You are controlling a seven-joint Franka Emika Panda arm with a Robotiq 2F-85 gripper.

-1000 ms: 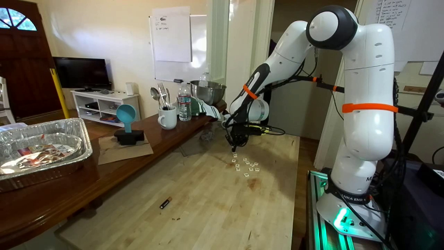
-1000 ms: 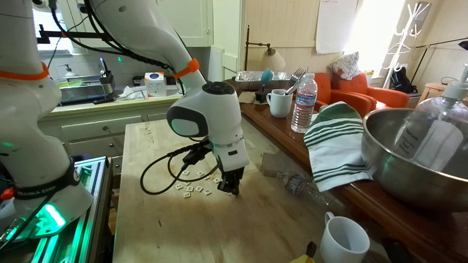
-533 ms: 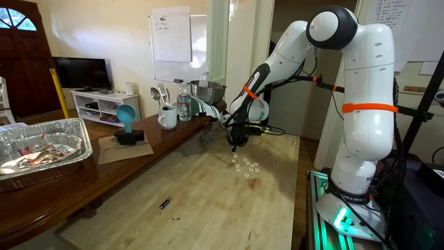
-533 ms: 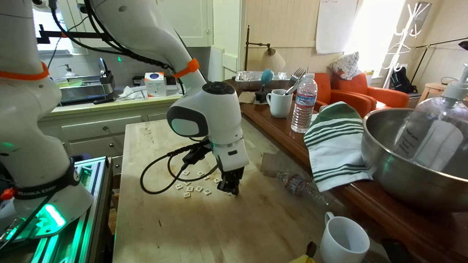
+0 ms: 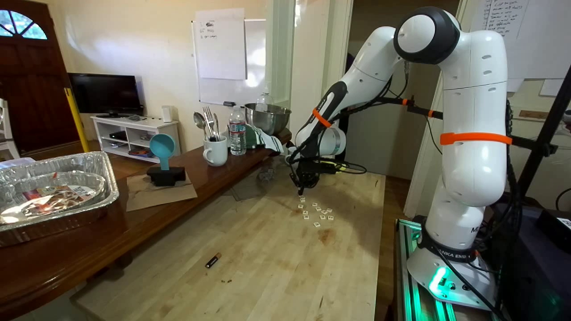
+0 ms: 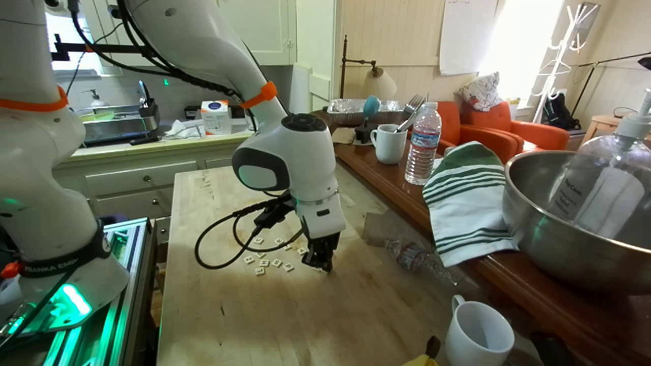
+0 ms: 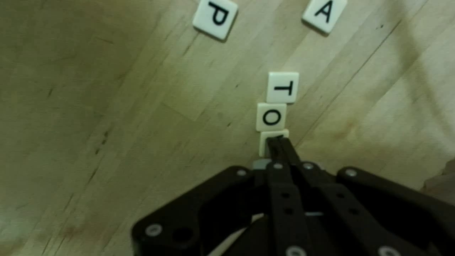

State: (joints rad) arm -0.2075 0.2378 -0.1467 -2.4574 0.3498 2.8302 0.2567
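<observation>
Leftmost in an exterior view, a foil tray (image 5: 110, 180) sits on a dark wooden ledge (image 5: 107, 238), followed by a blue scoop-shaped piece (image 5: 162, 146) on a black base (image 5: 166, 176). A battery (image 5: 213, 260) lies on the bench (image 5: 267, 272); beyond it, on the ledge, stand a white mug (image 5: 216, 152) full of cutlery (image 5: 210, 122) and an upright water bottle (image 5: 237, 133). Then come the letter tiles (image 5: 323, 217), scattered on the bench. Among them, in the wrist view, the P tile (image 7: 215, 19) lies apart at left. The O tile (image 7: 271, 117) comes next, its lower edge meeting a half-covered tile (image 7: 269, 134) whose letter is mostly hidden. The gripper (image 7: 278, 139) is clenched, its fingers (image 7: 279, 177) together over that tile; whether they touch it cannot be made out. The T tile (image 7: 283, 88) sits just above the O tile, shifted slightly right; the A tile (image 7: 324, 14) lies farthest right.
</observation>
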